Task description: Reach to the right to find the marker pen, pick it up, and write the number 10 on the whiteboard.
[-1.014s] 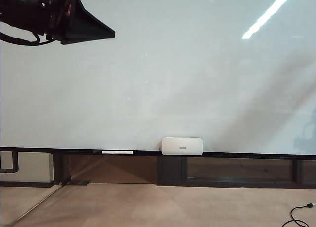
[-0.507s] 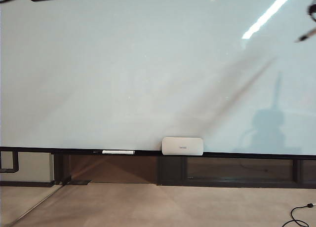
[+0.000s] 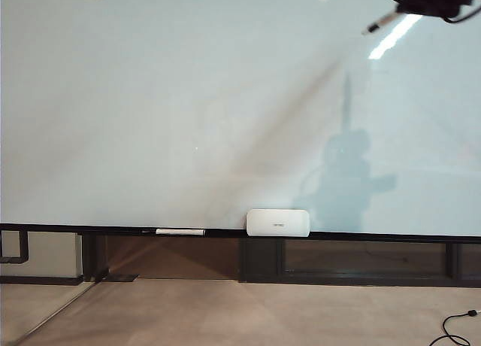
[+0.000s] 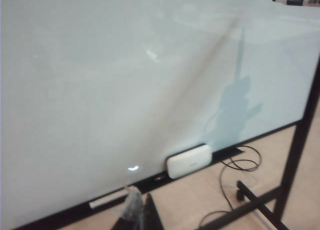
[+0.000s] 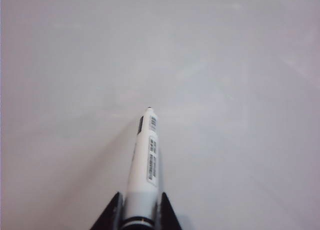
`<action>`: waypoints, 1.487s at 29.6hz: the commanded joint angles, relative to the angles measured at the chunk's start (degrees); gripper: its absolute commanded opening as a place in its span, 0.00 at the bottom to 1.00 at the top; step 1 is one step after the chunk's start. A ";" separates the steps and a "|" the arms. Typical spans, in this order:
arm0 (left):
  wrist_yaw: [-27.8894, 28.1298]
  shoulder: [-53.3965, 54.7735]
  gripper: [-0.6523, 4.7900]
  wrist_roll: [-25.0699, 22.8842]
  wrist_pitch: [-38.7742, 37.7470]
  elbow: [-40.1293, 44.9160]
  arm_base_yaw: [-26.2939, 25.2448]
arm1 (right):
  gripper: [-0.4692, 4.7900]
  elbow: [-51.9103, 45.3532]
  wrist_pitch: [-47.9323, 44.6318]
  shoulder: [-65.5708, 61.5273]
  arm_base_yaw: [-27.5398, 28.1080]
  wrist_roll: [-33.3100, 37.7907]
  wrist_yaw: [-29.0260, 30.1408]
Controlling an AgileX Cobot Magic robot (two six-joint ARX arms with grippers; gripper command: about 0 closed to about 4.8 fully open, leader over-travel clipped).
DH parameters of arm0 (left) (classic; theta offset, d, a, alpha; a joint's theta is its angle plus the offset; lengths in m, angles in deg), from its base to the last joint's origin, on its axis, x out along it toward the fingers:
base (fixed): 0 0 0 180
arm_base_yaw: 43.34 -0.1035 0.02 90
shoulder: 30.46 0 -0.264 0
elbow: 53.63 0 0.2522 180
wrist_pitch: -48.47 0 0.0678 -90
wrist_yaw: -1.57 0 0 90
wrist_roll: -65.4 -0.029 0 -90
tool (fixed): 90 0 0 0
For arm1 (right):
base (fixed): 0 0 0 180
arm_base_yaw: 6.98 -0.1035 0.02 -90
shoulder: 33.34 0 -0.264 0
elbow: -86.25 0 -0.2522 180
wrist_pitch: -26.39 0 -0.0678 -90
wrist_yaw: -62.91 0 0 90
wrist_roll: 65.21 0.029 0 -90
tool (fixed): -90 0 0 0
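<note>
The whiteboard point(image 3: 188, 105) fills nearly the whole exterior frame in front of you, glossy and pale, with no strokes on it that you can see; its black ledge point(image 3: 90, 228) runs along the lower third. On that ledge, just right of centre, sits a white rounded box point(image 3: 277, 223), and to its left, apart from it, lies a long white stick point(image 3: 179, 232). A black cable point(image 3: 453, 327) curls on the floor in the lower right corner.

Your right gripper point(image 5: 139, 210) is in the upper right corner of the exterior view, a dark mass at the top edge. In the right wrist view its two black fingers clamp the marker pen point(image 5: 145, 165) on either side of the lower barrel, so it is grasping the pen. The pen sticks out ahead of the fingers, tip toward the board; whether the tip touches the surface you cannot tell. In the exterior view the pen point(image 3: 379, 22) slants down to the left from the gripper, and a grey shadow of arm and pen falls on the board below it.

Your left gripper point(image 4: 140, 216) shows only as dark finger ends at the lower edge of its wrist view; it is clenched shut on nothing. The pen point(image 4: 297, 1) is far from it, at that view's upper right.
</note>
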 commanded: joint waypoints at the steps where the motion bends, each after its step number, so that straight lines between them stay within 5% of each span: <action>1: 5.27 -0.07 0.11 -0.57 -2.05 -2.95 0.11 | 0.08 3.10 1.75 -1.11 -1.29 1.57 -0.15; 14: 2.84 -0.46 0.11 -6.69 -1.01 -4.92 0.94 | 0.08 6.21 2.05 -3.43 -6.67 1.88 -0.17; 28: -0.72 -3.45 0.11 -6.91 1.53 -5.20 0.81 | 0.08 18.80 5.84 -9.86 -12.72 2.19 -0.81; 44: -6.64 -3.43 0.11 -6.75 -5.99 -8.90 0.79 | 0.08 28.20 9.03 -15.12 -14.93 3.26 -1.01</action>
